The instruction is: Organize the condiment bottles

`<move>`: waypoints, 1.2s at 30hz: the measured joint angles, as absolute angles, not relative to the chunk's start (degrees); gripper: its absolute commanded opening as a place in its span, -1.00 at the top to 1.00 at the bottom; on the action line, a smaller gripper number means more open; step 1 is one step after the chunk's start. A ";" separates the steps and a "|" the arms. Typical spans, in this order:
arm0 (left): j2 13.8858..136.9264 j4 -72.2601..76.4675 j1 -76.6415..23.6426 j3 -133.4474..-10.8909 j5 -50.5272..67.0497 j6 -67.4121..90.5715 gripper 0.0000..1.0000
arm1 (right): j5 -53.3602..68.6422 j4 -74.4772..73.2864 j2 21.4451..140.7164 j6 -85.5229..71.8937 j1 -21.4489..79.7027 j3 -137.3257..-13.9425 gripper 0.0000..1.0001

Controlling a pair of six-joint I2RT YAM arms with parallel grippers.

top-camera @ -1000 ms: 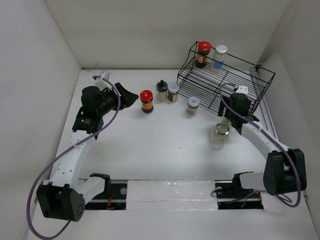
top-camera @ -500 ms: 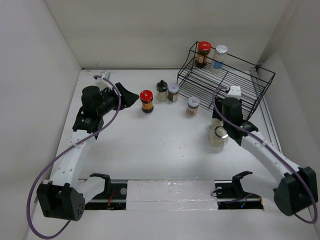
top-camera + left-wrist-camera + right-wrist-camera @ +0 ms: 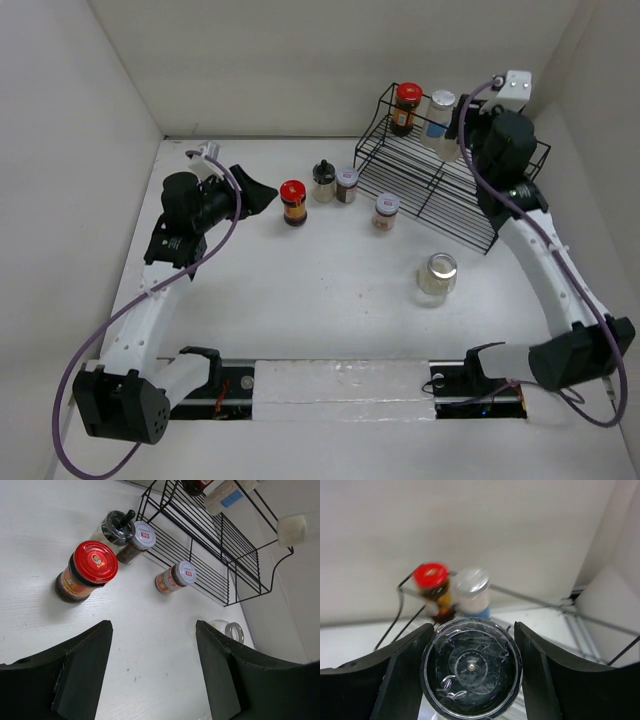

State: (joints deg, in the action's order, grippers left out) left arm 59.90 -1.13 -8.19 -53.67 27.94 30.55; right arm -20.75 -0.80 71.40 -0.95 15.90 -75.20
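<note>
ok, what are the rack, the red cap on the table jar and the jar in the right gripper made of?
Rack: probably metal wire with a matte black coat, going by the open grid of slim rods.
Red cap: glossy with a printed top. Metal or plastic, can't tell.
Held jar: see-through with sharp glints and a dark rim. Looks like glass but could be clear plastic.
</note>
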 measured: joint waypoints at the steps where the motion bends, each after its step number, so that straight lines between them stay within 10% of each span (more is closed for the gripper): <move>1: 59.75 -1.13 -8.19 -53.67 27.90 30.52 -0.27 | -19.84 -0.84 73.87 -0.58 13.67 -78.08 -0.24; 16: 58.43 -1.13 -8.19 -53.67 27.57 30.48 -0.27 | -9.56 -4.56 99.85 1.32 0.51 -103.13 -0.24; 36: 59.72 -1.13 -8.19 -53.67 27.59 30.46 -0.27 | -8.75 -5.78 102.80 2.81 -0.38 -100.07 -0.26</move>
